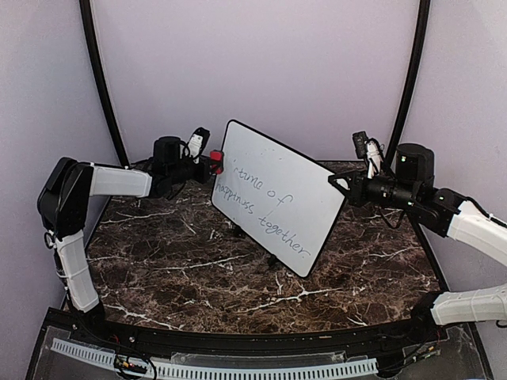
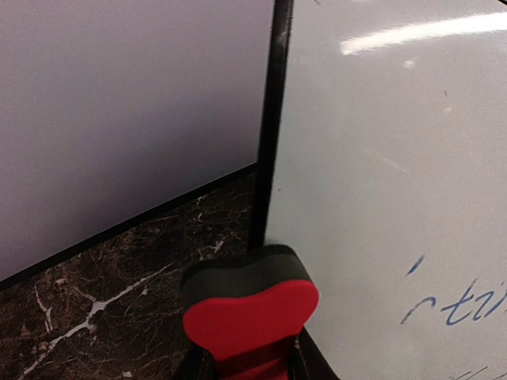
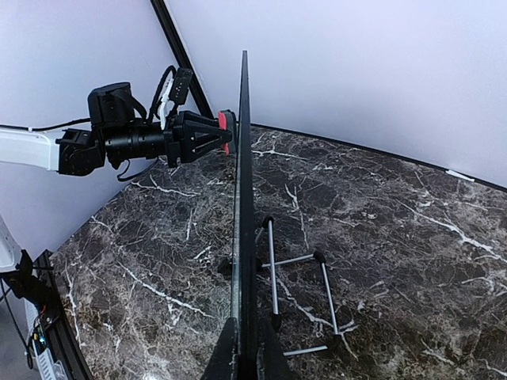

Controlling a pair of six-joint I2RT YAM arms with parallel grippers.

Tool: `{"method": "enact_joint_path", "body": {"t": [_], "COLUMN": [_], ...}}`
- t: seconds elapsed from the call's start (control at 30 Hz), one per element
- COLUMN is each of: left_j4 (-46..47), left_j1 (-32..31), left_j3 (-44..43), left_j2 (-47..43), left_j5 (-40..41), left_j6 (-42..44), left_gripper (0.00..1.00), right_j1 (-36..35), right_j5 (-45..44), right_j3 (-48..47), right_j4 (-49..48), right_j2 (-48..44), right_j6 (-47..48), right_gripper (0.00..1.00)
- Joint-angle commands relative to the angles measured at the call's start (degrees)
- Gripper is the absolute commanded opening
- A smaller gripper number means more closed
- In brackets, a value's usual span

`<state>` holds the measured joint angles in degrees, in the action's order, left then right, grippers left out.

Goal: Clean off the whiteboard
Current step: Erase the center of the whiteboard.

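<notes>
Top view: 1 whiteboard [image 1: 277,198], 1 red eraser [image 1: 216,162] and 2 arms are counted. The whiteboard is stood upright, slanted, mid-table on the dark marble tabletop [image 1: 158,253]. 2 lines of dark handwriting are carried on it; some letters can't be made out. The left gripper [image 1: 209,165] is closed on the eraser at the board's upper-left edge. The right gripper [image 1: 341,184] is clamped on the board's right corner. Pale walls [image 1: 261,63] are seen on 3 sides, w/ 2 black poles.

Left wrist view: the eraser appears pressed to the board's face just beside its black edge. The fingers are cut off at the bottom; only a few strokes of writing are caught at rt.

Right wrist view: the board is seen edge-on, its front hidden. 1 wire stand [image 3: 301,285] is seen beside it on the marble.
</notes>
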<state>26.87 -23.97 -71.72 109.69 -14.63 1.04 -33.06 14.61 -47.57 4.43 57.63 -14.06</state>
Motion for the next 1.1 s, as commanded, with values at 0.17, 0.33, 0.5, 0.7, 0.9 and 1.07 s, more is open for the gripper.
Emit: {"method": "enact_joint_path", "body": {"t": [0.17,0.33,0.5,0.7,0.9,1.07], "left_j4": [-1.10,-2.09,-4.03,-4.97,-4.81,-7.82], "left_j1": [-0.31,-4.07,-6.74,-8.34,-6.02,-2.82], "left_j3": [-1.09,-1.30,-2.48,-2.43,-3.24,-7.14], "left_j2": [0.03,-0.07,0.36,0.46,0.73,1.12], "left_j5": [-3.31,-3.21,-3.20,-0.11,5.26,5.52], "left_j6": [0.09,2.56,4.60,6.30,4.19,3.68], "left_gripper": [0.22,0.22,0.22,0.22,0.21,0.21], "right_j1": [-1.04,-1.02,-1.05,-1.04,-1.04,-1.04], "right_j5": [4.48,4.28,4.45,4.49,4.31,4.33], "right_j3": [1.03,1.25,1.34,1.17,1.34,1.26], "right_j4": [2.69,2.69,2.56,2.61,2.82,2.78], "right_j2": [0.73,0.54,0.61,0.67,0.19,0.34], "right_j6": [5.26,5.28,5.25,5.36,5.29,5.25], "right_gripper": [0.00,0.00,0.00,0.00,0.00,0.00]}}
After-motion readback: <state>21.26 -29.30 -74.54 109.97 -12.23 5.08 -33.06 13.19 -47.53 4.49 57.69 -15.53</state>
